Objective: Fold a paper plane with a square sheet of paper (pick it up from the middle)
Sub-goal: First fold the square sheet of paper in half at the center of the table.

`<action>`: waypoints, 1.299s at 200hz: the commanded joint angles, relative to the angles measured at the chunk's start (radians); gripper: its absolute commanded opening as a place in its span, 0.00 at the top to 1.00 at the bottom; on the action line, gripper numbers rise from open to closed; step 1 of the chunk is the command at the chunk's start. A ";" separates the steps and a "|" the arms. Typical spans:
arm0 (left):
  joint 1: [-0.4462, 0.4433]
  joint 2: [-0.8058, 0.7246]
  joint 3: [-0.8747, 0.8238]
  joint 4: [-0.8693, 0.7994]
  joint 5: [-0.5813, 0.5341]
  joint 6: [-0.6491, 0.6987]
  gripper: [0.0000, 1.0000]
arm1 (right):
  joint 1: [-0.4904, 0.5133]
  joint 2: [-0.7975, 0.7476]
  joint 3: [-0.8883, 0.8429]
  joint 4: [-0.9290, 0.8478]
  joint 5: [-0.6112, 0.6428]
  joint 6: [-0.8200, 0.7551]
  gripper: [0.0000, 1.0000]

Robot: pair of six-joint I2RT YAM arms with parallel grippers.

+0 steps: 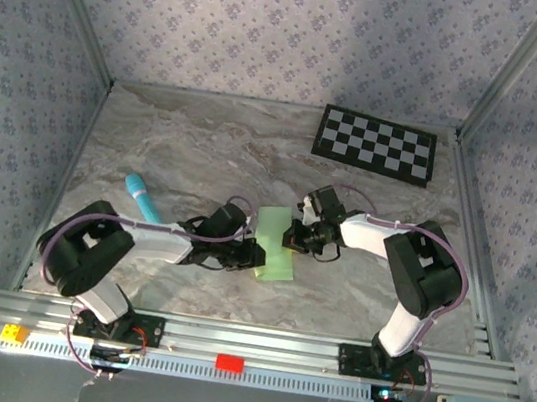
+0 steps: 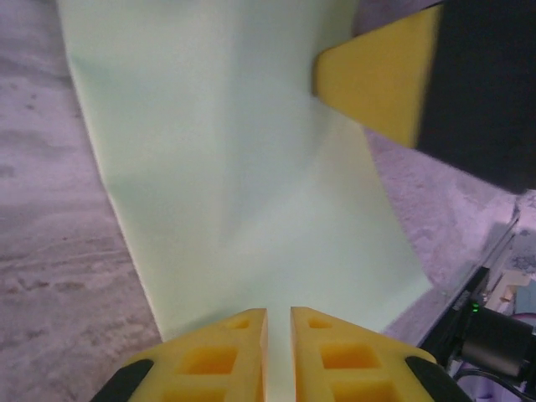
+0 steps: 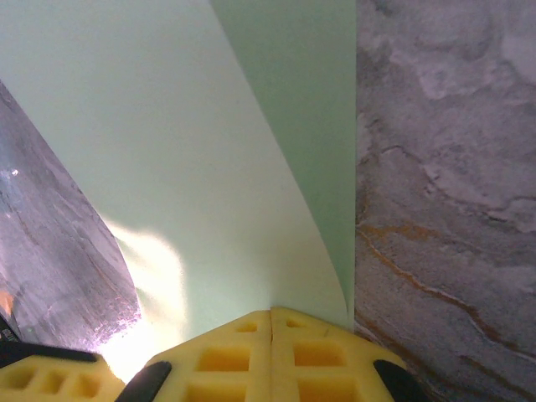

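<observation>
left wrist: left gripper point(image 2: 279, 328) narrow, closing over mint-green paper point(image 2: 243, 167) | right wrist: right gripper point(image 3: 270, 327) clamped on paper | top: cyan stick point(image 1: 145, 198) left, checkerboard point(image 1: 376, 143) upper right

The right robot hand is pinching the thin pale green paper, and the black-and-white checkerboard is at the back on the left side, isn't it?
Not quite. The black-and-white checkerboard lies at the back on the right side, as the top view shows. The rest holds: the right gripper pinches the thin pale green paper.
</observation>
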 commanded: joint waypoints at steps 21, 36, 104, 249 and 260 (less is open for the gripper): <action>-0.020 0.074 -0.061 0.053 0.004 -0.032 0.95 | 0.004 0.063 -0.063 -0.126 0.143 0.005 1.00; -0.024 0.079 -0.083 0.048 -0.009 -0.033 1.00 | 0.005 0.063 -0.065 -0.125 0.144 0.006 1.00; -0.028 -0.016 -0.027 -0.025 -0.015 -0.020 1.00 | 0.001 0.058 -0.069 -0.128 0.149 0.004 1.00; -0.072 0.057 -0.134 0.060 0.014 -0.059 1.00 | -0.003 0.058 -0.088 -0.123 0.156 0.003 1.00; -0.082 0.056 -0.146 0.055 0.011 -0.059 1.00 | -0.002 0.058 -0.088 -0.123 0.158 0.002 1.00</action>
